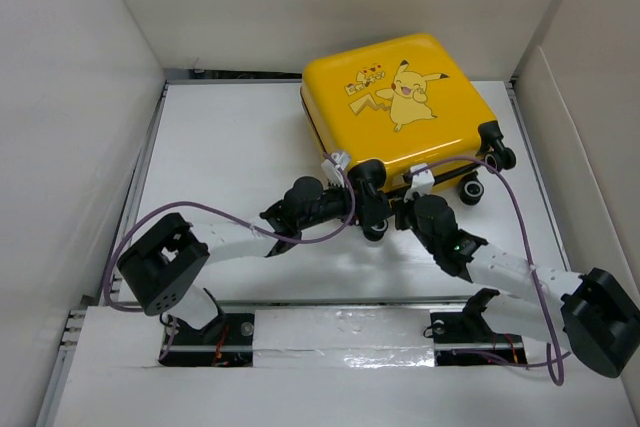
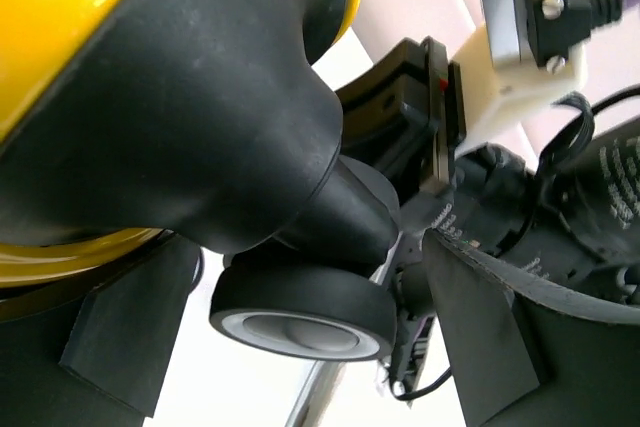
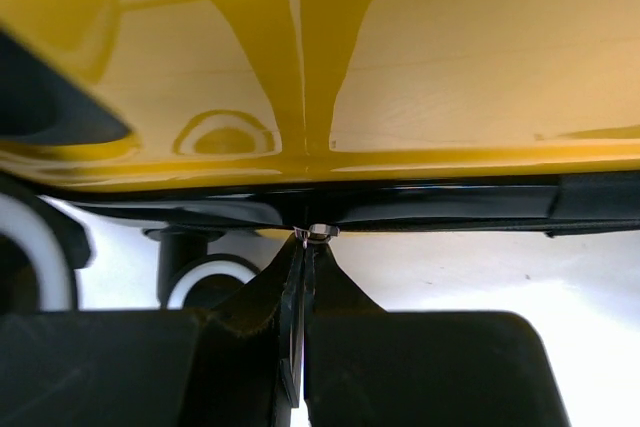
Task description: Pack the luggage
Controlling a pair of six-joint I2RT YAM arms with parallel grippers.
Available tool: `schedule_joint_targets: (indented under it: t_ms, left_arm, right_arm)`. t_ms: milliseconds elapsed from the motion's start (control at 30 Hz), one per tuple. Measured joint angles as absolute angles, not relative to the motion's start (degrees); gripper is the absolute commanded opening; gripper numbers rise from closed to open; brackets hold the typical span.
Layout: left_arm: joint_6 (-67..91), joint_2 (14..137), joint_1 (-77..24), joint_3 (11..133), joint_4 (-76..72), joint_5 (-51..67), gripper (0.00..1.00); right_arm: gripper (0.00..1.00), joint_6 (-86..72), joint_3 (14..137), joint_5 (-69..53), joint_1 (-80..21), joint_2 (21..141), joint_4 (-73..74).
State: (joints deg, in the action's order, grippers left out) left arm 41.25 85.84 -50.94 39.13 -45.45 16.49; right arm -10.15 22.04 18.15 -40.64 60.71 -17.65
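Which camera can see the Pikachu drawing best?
The top camera. It looks down on the whole suitcase, so the Pikachu drawing shows fully on its lid. The left wrist camera sees only a yellow edge, a wheel and the right arm with its gripper. The right wrist camera sees plain yellow side and the right gripper pinching the zipper tab. No Pikachu there.

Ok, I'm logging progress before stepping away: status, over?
Left gripper open, straddling a wheel. Right gripper shut on zip pull. Luggage flat, lid down, face up. Nothing in the way.
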Motion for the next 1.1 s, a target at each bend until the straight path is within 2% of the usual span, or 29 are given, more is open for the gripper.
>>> schedule_joint_targets:
  t_ms: [33, 133, 167, 267, 367, 600, 900, 1100]
  left_arm:
    - [42.0, 86.1, -51.1, 39.1, -46.0, 16.2, 0.91]
    - [43.7, 86.9, -51.4, 39.1, -49.3, 14.9, 0.47]
    - [43.9, 87.1, -51.4, 39.1, -50.3, 14.5, 0.28]
    - [44.7, 87.2, -51.3, 39.0, -51.2, 13.9, 0.07]
    - [44.8, 87.2, -51.3, 39.0, -51.2, 14.2, 0.0]
    - [44.9, 87.2, -51.3, 39.7, -49.8, 19.4, 0.0]
    - [45.5, 86.0, -47.9, 40.9, -44.7, 26.5, 0.0]
    - [46.1, 86.0, -45.6, 40.9, -43.8, 26.3, 0.0]
  right_arm:
    - [0.0, -10.2, 22.0, 18.1, -40.9, 60.6, -17.7]
    - [0.0, -10.3, 21.9, 18.2, -41.7, 60.0, -17.6]
    - [0.0, -10.4, 21.9, 18.2, -41.9, 59.7, -17.6]
    - [0.0, -10.6, 21.4, 18.0, -42.4, 57.9, -17.5]
    - [0.0, -10.7, 19.8, 17.4, -42.5, 55.3, -17.5]
    - [0.0, -12.8, 15.9, 12.5, -45.5, 55.6, -25.6]
    - [0.0, -21.8, 14.7, 13.4, -48.9, 70.6, -46.3]
    - [0.0, -29.2, 16.5, 13.6, -49.5, 89.6, -69.5]
